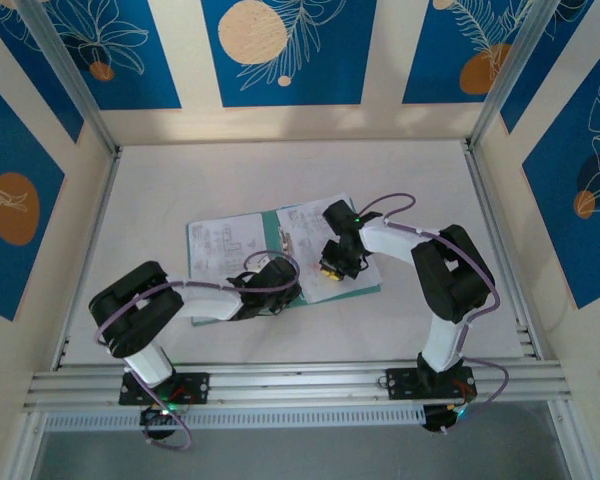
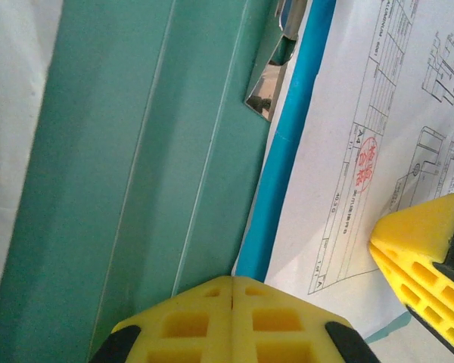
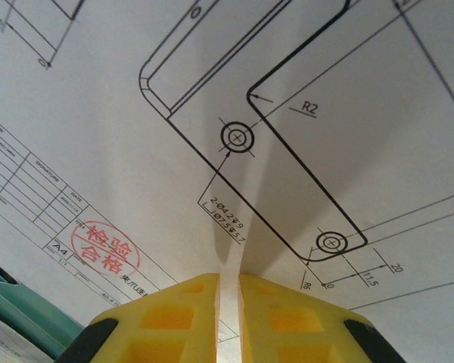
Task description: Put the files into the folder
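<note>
Lying open mid-table [image 1: 280, 170], the folder [image 2: 121, 166] shows a teal strip between printed sheets [image 3: 303, 83] to its left and right. The left gripper [image 2: 232, 281] is clenched finger to finger above that strip. The right gripper [image 3: 228, 283] is over the right sheet, fingers a sliver apart; I can't tell whether it pinches paper.

From where I stand, the white tabletop [image 1: 280, 170] sits boxed in by cream walls [image 1: 385, 60] set with deep blue panels [image 1: 288, 50], each printed with pale leaf outlines and round orange or peach discs. Slanting aluminium posts [image 1: 72, 78] run up the two back corners, and slotted aluminium rails [image 1: 300, 382] cross the near edge, with a grey floor [image 1: 310, 450] showing below them. The light is even and soft, a little brighter along the foot of the far wall.
</note>
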Controlling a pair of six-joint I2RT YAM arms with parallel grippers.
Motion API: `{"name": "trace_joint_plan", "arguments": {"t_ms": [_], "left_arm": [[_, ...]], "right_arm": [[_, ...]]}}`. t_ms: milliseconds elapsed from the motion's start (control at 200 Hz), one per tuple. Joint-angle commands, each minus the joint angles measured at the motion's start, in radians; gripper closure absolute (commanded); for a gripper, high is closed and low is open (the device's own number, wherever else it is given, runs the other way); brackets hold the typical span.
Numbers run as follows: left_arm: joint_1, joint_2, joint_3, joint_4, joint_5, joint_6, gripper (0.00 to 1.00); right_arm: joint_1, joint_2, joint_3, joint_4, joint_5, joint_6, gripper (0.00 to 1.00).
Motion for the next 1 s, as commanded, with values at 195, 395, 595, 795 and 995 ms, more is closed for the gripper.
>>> {"name": "trace_joint_plan", "arguments": {"t_ms": [195,395,595,795,995], "left_arm": [[-0.011,-0.037,-0.012,-0.07,-0.008,0.003,1.0],[-0.011,-0.034,-0.013,-0.068,-0.001,0.005,1.0],[-0.017,-0.041,-0.015,-0.087,-0.012,-0.001,0.88],[-0.019,-0.053,-0.015,-0.103,-0.015,0.005,0.82],[-0.019,-0.055,-0.011,-0.115,-0.016,0.008,0.79]], "right_arm": [[0.014,-0.015,-0.019,-0.009,-0.01,0.04,0.83],[0.016,-0.016,-0.016,-0.013,-0.001,0.041,0.83],[0.017,-0.003,-0.009,-0.01,-0.008,0.038,0.83],[0.018,-0.002,-0.008,-0.005,-0.013,0.036,0.83],[0.02,0.012,0.006,-0.008,-0.022,0.022,0.83]]}}
